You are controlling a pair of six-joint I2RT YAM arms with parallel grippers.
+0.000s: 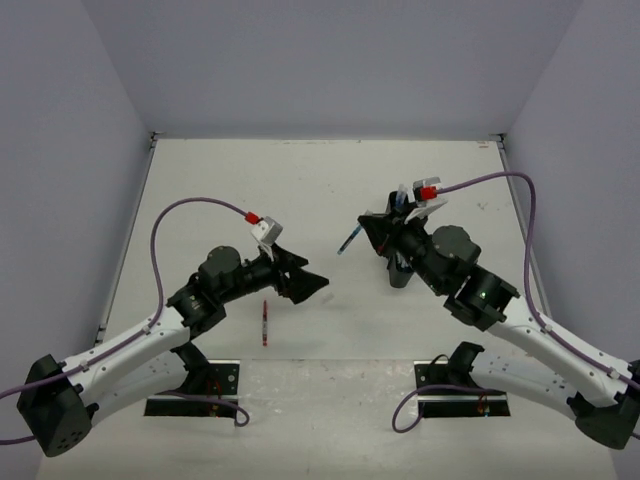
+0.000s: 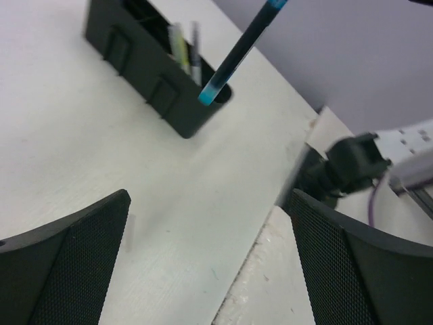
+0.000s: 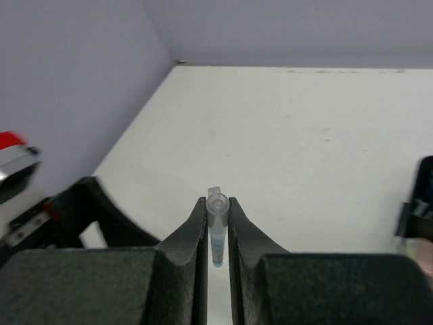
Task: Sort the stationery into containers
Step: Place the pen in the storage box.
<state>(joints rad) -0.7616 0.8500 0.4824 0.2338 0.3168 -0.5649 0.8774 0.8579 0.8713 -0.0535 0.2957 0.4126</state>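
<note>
Reference item: the black tray (image 2: pixel 135 57) on the table (image 1: pixel 300 190).

1. Red pen (image 1: pixel 264 323): lies flat on the table, well apart from the tray, to its left and closer to the arm bases. Nothing touches it.
2. Left gripper (image 1: pixel 305 283): released, jaws spread wide, nothing between them. It sits left of the tray, and its wrist camera faces the tray's end.
3. Right gripper (image 3: pixel 217 206): clenched on a blue pen (image 1: pixel 349 240). The clear cap end stands between the fingers (image 3: pixel 196 230). The pen hangs tilted with its light-blue tip lowest, off the table and just left of the tray.
4. Tray contents: a yellow-green pen (image 2: pixel 177 42) and a grey pen (image 2: pixel 195 47) lean side by side in a compartment near the tray's end.
</note>
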